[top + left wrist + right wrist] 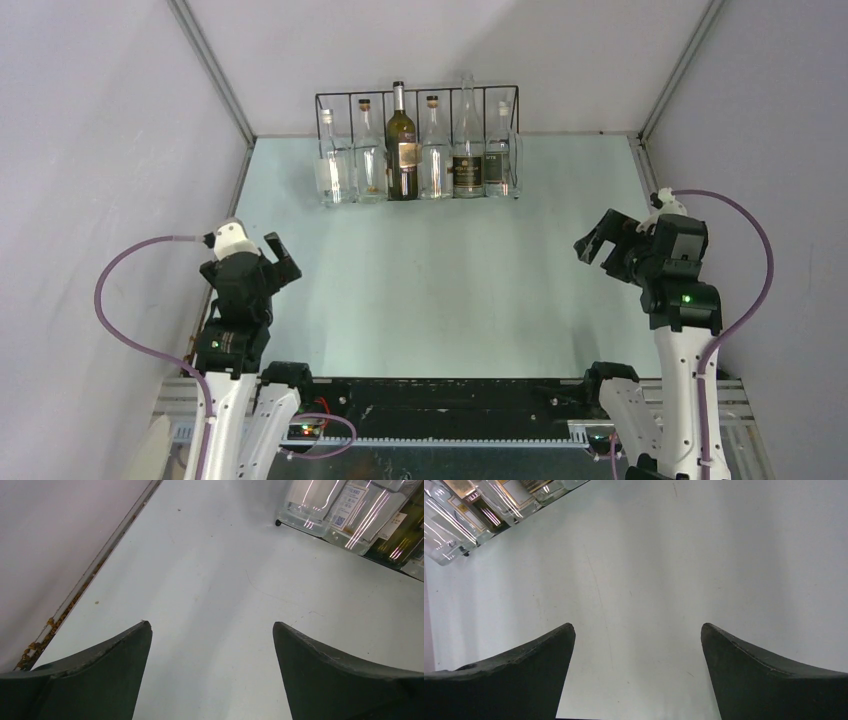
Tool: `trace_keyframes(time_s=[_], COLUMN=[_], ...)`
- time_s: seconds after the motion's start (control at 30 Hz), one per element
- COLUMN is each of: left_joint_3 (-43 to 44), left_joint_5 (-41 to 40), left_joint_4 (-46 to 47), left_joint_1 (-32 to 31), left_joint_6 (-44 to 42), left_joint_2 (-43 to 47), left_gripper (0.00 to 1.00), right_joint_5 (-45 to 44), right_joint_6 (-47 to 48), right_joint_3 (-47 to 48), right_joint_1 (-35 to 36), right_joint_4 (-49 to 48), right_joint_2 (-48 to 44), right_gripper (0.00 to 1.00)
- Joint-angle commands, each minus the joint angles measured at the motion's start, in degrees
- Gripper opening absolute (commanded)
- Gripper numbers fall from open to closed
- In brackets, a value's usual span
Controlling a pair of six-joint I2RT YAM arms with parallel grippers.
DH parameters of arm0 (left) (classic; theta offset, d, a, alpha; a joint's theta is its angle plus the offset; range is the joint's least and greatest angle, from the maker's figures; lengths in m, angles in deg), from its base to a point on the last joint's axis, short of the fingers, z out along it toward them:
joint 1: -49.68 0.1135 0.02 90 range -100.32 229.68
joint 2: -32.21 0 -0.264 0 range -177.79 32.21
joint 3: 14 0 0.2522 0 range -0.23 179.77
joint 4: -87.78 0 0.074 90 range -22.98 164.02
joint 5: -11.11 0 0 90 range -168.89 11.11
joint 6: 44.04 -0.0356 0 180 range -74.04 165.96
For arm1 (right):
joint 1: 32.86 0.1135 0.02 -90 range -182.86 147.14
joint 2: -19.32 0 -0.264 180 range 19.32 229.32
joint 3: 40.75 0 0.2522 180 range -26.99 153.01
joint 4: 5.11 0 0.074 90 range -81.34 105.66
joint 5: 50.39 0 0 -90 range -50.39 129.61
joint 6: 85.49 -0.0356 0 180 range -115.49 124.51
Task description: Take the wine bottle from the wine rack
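Left wrist view shows my left hand [211,625] released, jaws spread wide with nothing between them. Its two dark fingers [100,675] hang above bare desk [200,570] close to the left edge, beside the grey wall [50,540]. My right hand [637,625] looks the same on its own camera: wide apart, grasping nothing, with pale desk surface showing between the tips. From the top external view I see the two hands on opposite sides, the left one by the left edge and the right one by the right edge. Each is about halfway between the near edge and the far edge, and both are well apart from everything that stands on the desk. Further out, against the middle of the far edge, stands the wine rack [447,90], a thin black wire frame with six bottles upright in a row, one in each compartment. The wine bottle [402,135] is the dark green one with a gold-coloured label, in the third compartment from the left, and its neck rises above the top wire. Clear bottles [433,160] fill the other five places, two to its left and three to its right; the two nearest the right end carry dark labels. Each wrist camera catches only the lower parts of some of these bottles, at the upper right corner for my left hand and the upper left corner for my right.
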Motion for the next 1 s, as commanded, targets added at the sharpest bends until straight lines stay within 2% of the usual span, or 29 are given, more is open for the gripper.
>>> trace_keyframes(time_s=[0.0,0.67,0.97], left_joint_3=[1.7,1.7,7.4], left_joint_5=[1.6,7.2,11.7], left_joint_4=[2.1,3.2,10.2], left_joint_1=[0.3,0.3,0.4], left_joint_6=[0.9,-0.3,4.5], left_joint_2=[0.5,-3.2,-12.0], left_gripper=[0.98,0.98,0.98], right_joint_5=[2.4,11.0,12.6], right_joint_6=[-1.4,-5.1,-5.3], right_joint_3=[-0.1,-0.6,-0.6], right_joint_1=[-0.2,-0.3,-0.3], right_joint_4=[-3.4,-13.3,-17.0], right_joint_2=[0.8,9.7,12.6], right_gripper=[1.00,1.00,1.00])
